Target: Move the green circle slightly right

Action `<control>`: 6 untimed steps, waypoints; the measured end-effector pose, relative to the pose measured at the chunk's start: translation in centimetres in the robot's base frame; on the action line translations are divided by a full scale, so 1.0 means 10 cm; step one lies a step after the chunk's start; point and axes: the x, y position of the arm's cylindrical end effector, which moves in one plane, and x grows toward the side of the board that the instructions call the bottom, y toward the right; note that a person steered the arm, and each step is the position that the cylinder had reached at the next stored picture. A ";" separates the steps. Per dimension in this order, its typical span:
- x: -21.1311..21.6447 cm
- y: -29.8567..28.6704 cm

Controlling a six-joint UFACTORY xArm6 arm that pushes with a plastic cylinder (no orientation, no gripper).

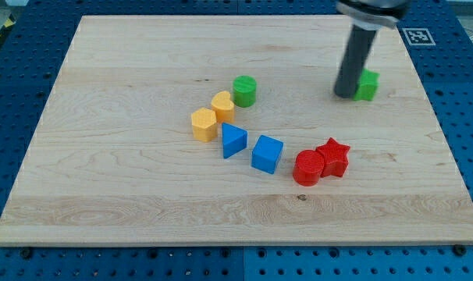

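- My tip (345, 94) is down on the wooden board (104, 195) near the view's top right; it is a plain rod, with nothing to open or close and nothing held.
- Just to its right, touching or nearly so, sits one green block (368, 85), partly hidden by the rod, shape unclear.
- The green circle (244, 90) stands well to my tip's left, at about the same height in the view.
- Two yellow blocks: yellow block (223, 105) just below-left of the circle, second yellow block (204, 124) touching it.
- Two blue: blue triangle (233, 140), blue cube (267, 154), below-left of my tip.
- Two red, touching, below my tip: red cylinder (308, 167), red star (332, 157).
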 end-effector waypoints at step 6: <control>-0.35 -0.98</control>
